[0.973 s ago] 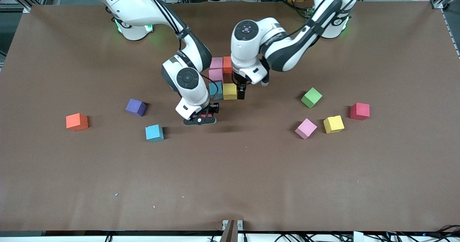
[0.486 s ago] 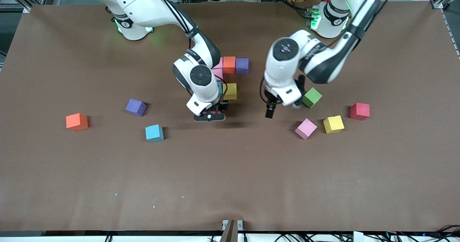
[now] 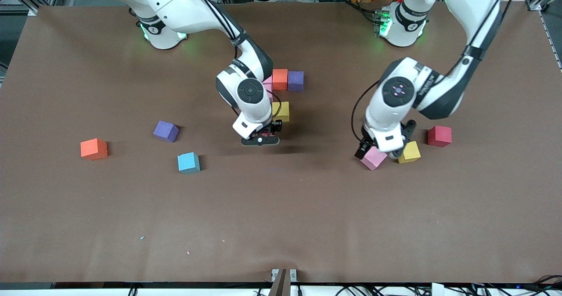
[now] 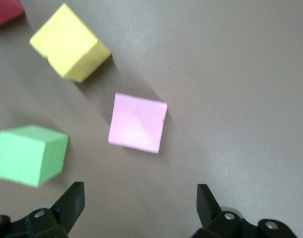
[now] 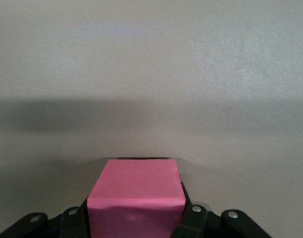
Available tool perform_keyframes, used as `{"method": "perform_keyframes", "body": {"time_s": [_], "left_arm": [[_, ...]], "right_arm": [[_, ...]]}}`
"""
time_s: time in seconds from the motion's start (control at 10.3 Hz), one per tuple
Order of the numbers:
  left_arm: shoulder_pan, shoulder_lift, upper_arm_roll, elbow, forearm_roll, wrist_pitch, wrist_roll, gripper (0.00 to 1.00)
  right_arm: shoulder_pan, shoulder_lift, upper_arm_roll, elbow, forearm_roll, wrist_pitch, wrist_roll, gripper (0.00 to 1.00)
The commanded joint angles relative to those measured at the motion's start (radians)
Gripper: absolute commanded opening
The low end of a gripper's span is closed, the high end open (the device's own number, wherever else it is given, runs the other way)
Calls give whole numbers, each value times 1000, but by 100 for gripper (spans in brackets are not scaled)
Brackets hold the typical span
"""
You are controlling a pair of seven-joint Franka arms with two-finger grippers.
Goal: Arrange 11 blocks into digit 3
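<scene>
A cluster of touching blocks stands mid-table: pink [image 3: 267, 82], orange [image 3: 279, 79], purple [image 3: 296, 81] and yellow [image 3: 282, 110]; the right arm hides part of it. My right gripper [image 3: 260, 138] hangs low beside the yellow one, shut on a pink block [image 5: 136, 191]. My left gripper [image 3: 368, 149] passes open over a loose pink block [image 3: 374, 159] [image 4: 137, 123], nothing between its fingertips [image 4: 72, 201]. Around that block lie a yellow block [image 3: 410, 152], a red block [image 3: 439, 136] and a green block [image 4: 30, 154], which the arm hides in the front view.
Toward the right arm's end of the table lie a loose purple block [image 3: 166, 131], an orange block [image 3: 94, 149] and a cyan block [image 3: 189, 162]. A wide stretch of bare brown table [image 3: 281, 217] lies nearer the front camera.
The left arm swung from the cluster toward its own end of the table, and is still moving over the loose pink block. The right gripper carried its pink block closer to the cluster's yellow block.
</scene>
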Motion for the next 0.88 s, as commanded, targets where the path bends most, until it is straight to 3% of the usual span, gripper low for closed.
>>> {"method": "perform_keyframes", "body": {"time_s": [0.0,0.78], "left_arm": [[73,21,-16,-2,-55,-8,119,100],[101,131,-7,40,-38,2,233,100]], "right_arm": [[7,2,-1,-14,11,2,17,24],[21,0,-1,-37,11,-8,28,25]]}}
